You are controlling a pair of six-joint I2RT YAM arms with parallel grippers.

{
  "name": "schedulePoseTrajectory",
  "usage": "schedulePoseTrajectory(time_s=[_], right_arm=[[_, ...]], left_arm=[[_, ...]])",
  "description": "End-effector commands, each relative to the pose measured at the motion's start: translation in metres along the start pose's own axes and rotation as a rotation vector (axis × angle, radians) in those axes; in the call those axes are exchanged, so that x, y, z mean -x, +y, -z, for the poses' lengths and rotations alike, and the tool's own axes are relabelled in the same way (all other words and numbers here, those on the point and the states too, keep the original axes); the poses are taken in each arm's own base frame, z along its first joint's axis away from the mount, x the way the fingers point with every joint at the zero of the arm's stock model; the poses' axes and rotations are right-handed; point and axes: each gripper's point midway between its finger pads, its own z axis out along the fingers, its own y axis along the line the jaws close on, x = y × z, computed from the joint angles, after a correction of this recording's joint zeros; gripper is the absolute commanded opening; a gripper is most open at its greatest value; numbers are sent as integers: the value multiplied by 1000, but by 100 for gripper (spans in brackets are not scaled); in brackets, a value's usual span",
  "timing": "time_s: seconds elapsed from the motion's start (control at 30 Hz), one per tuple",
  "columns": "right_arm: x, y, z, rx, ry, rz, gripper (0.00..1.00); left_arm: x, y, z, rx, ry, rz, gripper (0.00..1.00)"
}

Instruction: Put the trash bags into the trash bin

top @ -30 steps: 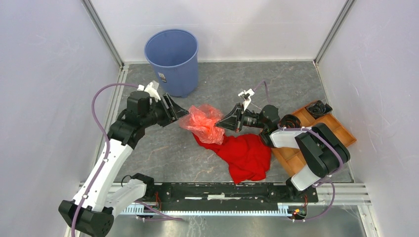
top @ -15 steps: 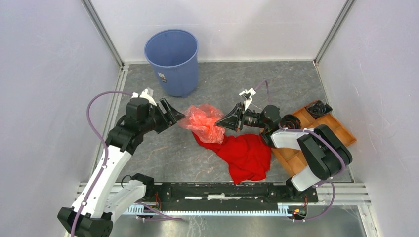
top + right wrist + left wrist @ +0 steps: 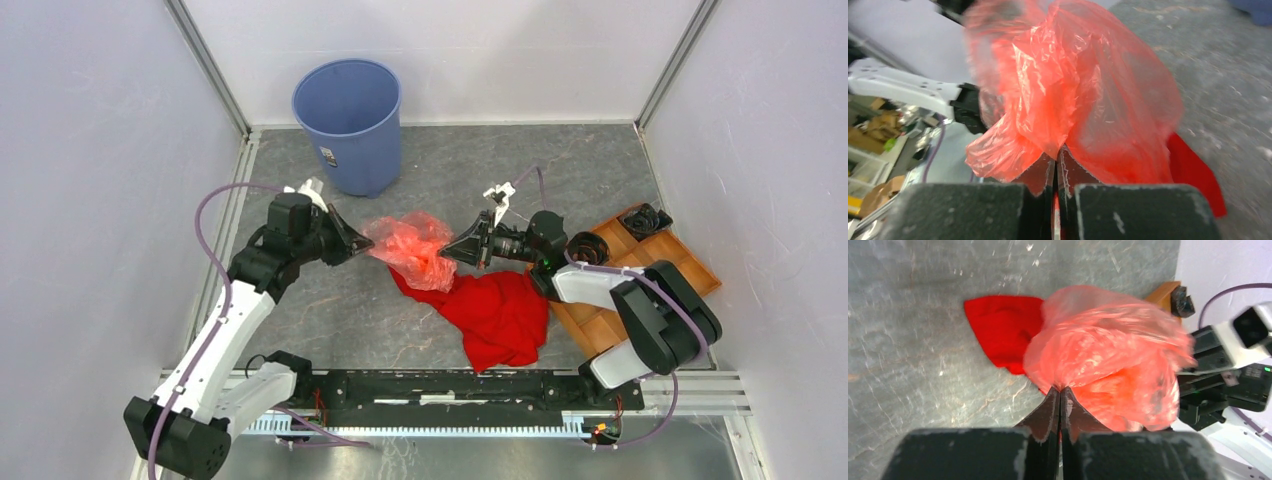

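Bunching between both claws in the top view, the trash bag (image 3: 410, 248) is gripped by the left claw (image 3: 358, 244) and the right claw (image 3: 448, 252); the bin (image 3: 348, 120) stands well beyond the left claw. Left wrist: jaws clamped on film, red cloth (image 3: 1003, 330) beyond on the desk (image 3: 908, 315). Right wrist: jaws pinching a fold.

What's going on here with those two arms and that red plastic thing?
Two robot arms are handling a crumpled red-orange trash bag. The left gripper and the right gripper are each shut on it from opposite sides, holding it between them over a red cloth. The blue trash bin stands farther back; the bag is not in it yet.
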Motion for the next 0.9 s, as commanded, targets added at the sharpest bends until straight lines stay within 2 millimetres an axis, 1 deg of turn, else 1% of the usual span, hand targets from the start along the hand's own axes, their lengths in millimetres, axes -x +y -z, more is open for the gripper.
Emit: schedulePoseTrajectory(time_s=[0.0, 0.07, 0.1, 0.13, 0.17, 0.27, 0.33, 0.37, 0.4, 0.43, 0.5, 0.6, 0.67, 0.73, 0.8, 0.87], right_arm=[[-17, -59, 15, -327, 129, 65, 7], [-23, -80, 29, -469, 200, 94, 15], [-20, -86, 34, -521, 220, 105, 21], [-21, -90, 39, -558, 252, 105, 29], [-18, -91, 43, -586, 273, 112, 39], [-1, -87, 51, -645, 284, 159, 63], [15, -82, 58, -688, 284, 212, 74], [18, -79, 61, -700, 298, 235, 79], [28, -71, 58, -692, 292, 272, 84], [33, -62, 53, -668, 294, 309, 88], [43, -39, 33, -605, 292, 381, 94], [50, -13, 8, -539, 295, 455, 97], [55, -2, -4, -520, 287, 515, 98], [59, 6, -14, -517, 265, 539, 98], [66, 9, -26, -527, 233, 540, 98], [69, 17, -40, -527, 192, 507, 95]], left_arm=[[59, -48, 38, -90, -235, -210, 2], [76, -58, 59, -98, -342, -304, 2], [81, -62, 68, -114, -384, -351, 2], [84, -68, 76, -138, -420, -395, 2], [86, -72, 83, -155, -444, -433, 2], [88, -78, 96, -175, -482, -491, 2], [88, -79, 97, -171, -477, -507, 2], [88, -78, 95, -159, -466, -504, 2], [88, -77, 94, -153, -451, -505, 2], [87, -77, 89, -147, -430, -504, 2], [86, -78, 83, -145, -396, -502, 2], [83, -81, 76, -156, -346, -503, 2], [82, -85, 74, -160, -321, -505, 2], [81, -88, 73, -171, -301, -512, 2], [79, -92, 74, -191, -286, -517, 2], [77, -95, 74, -204, -272, -513, 2]])
